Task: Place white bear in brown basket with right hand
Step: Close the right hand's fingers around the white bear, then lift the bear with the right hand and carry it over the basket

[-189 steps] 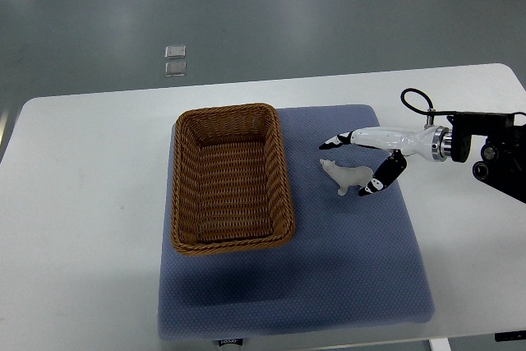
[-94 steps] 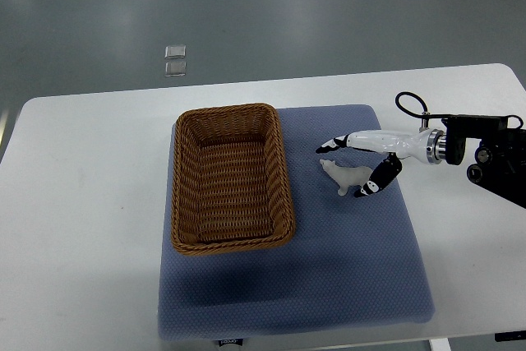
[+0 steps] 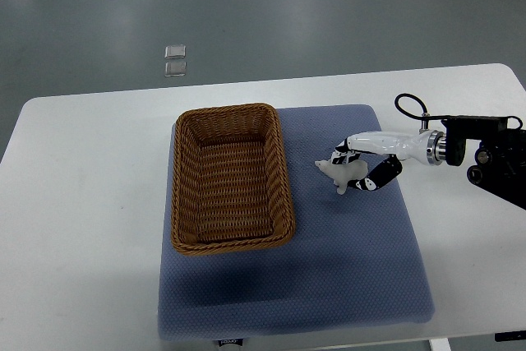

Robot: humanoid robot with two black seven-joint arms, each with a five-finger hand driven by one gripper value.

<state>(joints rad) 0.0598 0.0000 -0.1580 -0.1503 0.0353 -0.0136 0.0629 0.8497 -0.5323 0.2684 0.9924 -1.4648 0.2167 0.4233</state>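
White bear (image 3: 341, 173) sits on the blue mat (image 3: 345, 260), just right of the brown basket (image 3: 233, 177), not touching it. Snout points left twd the basket wall. Right hand (image 3: 363, 165) comes in from the right edge; fingers (image 3: 376, 180) are closed around the bear's rear half, one digit over the back, one under/behind the hind end. Looks like a pinch grasp on the bear, tho can't tell if it's lifted off the mat yet.

Judgement on handling: small, prob. light, hard plastic or resin figure, stiff, so no squash. Smooth surface = could slip or twist in a two-point pinch, esp. w/ head end sticking out unsupported. Best hold is across the torso, mid-body, not legs or snout. Basket is open-topped, deep-ish walls, so it needs clearance over the rim.

Left arm not visible. Mat lies on white tabletop (image 3: 82, 203).
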